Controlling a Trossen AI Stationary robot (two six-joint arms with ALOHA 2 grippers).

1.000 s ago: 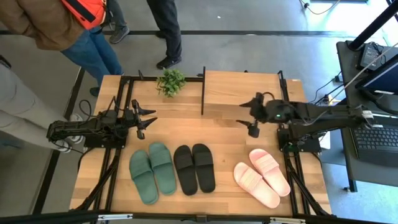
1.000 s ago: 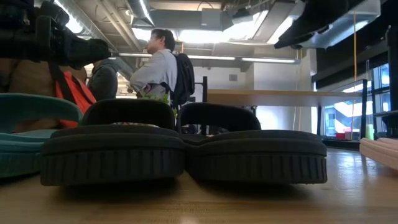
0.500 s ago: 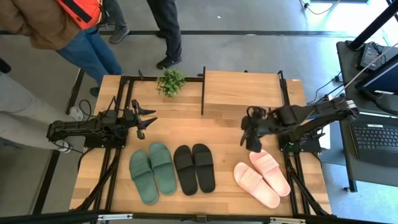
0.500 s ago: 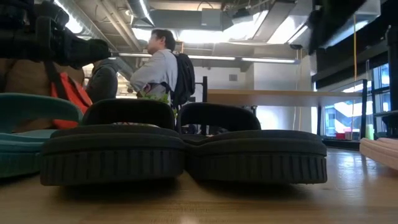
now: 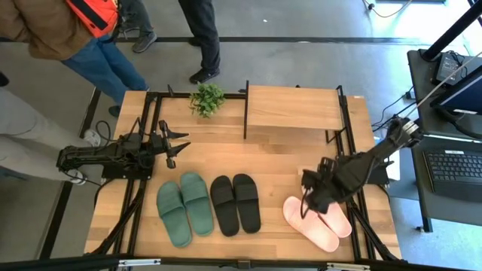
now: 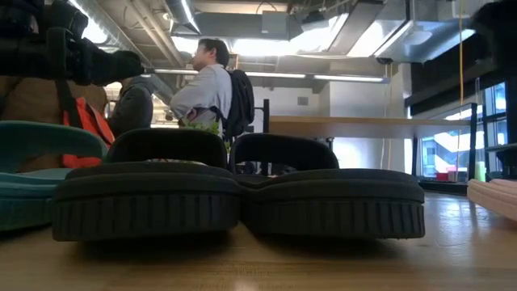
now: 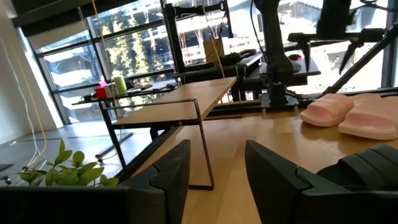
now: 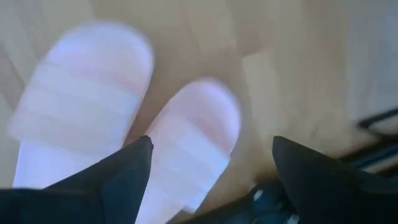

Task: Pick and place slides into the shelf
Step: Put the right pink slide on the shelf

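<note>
The pale pink slides (image 5: 318, 220) lie side by side, soles down, at the table's near right; they also show in the right wrist view (image 8: 186, 143). My right gripper (image 5: 307, 202) is open just above their far ends, its fingers (image 8: 127, 171) pointing down and touching nothing. The black slides (image 5: 236, 202) and the green slides (image 5: 183, 208) lie soles down near the table's front. The shelf (image 5: 294, 110) stands at the far right. My left gripper (image 5: 179, 143) is open and empty at the table's left, level, pointing right.
A small green plant (image 5: 207, 98) stands at the far edge, left of the shelf. People stand beyond the far left corner (image 5: 90, 38). Bare tabletop (image 5: 248, 154) lies between the shelf and the slides. A desk with a keyboard (image 5: 459, 165) is off the right edge.
My right gripper has gone from beside the shelf toward the table's near edge and down, tipping to point down over the pink slides. It has stayed open. The slides have not moved.
</note>
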